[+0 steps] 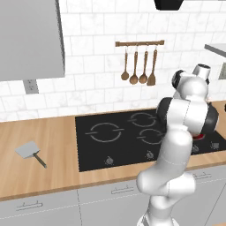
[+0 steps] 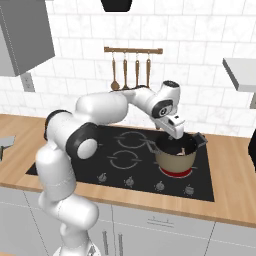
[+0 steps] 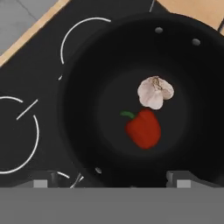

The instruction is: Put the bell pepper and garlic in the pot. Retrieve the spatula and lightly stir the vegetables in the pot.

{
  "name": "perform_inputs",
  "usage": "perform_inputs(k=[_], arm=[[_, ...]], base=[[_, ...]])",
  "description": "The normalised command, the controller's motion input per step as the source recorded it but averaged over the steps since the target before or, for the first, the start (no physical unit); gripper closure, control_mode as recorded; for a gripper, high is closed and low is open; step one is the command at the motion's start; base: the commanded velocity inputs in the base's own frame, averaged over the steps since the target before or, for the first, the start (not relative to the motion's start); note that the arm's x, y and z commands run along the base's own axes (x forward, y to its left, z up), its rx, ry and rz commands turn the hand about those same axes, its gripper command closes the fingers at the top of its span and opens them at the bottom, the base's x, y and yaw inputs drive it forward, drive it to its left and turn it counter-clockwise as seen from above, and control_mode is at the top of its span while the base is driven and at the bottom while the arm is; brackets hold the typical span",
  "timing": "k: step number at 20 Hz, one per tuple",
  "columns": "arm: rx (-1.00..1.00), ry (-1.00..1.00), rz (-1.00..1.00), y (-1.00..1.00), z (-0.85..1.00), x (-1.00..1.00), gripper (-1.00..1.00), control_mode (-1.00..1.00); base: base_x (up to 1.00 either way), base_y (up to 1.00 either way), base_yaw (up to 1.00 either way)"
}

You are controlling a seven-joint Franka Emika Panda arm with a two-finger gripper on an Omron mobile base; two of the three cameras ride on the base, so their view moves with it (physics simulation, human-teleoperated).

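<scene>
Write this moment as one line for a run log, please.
claw: open above pot | bell pepper, garlic: in pot | spatula: on counter, untouched | next: fetch spatula

place: kitchen | cues: cooktop (image 1: 128,134), tiled wall (image 1: 97,53), hanging wooden utensils (image 1: 139,66)

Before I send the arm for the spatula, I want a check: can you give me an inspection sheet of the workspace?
Surface: wooden counter with black cooktop.
Job's things: bell pepper and garlic lie inside the pot, close together; spatula flat on the counter, left of the cooktop.
Clutter: nothing seen.
Pincer: pincer open, above the pot, holding nothing.
Cables: nothing seen.
Surroundings: wooden utensils hang on a rail; tiled wall, grey cabinets.
</scene>
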Motion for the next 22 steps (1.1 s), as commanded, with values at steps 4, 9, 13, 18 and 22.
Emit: perform_inputs(k=[4, 9, 13, 18, 22], arm=[[-0.23, 0.0, 0.52, 1.0, 0.0, -0.51, -1.0, -1.0], [-0.28, 0.05, 0.46, 1.0, 0.0, -0.49, -1.0, -1.0], [-0.2, 0.06, 0.4, 1.0, -0.09, -0.33, -1.0, -1.0], [-0.07, 0.07, 0.7, 1.0, -0.23, -0.33, -1.0, -1.0], [0.12, 0.1, 0.74, 0.95, -0.17, 0.05, -1.0, -1.0]], base=[[0.0, 0.0, 0.0], [0.0, 0.0, 0.0], [0.0, 0.0, 0.0], [0.0, 0.0, 0.0], [0.0, 0.0, 0.0]])
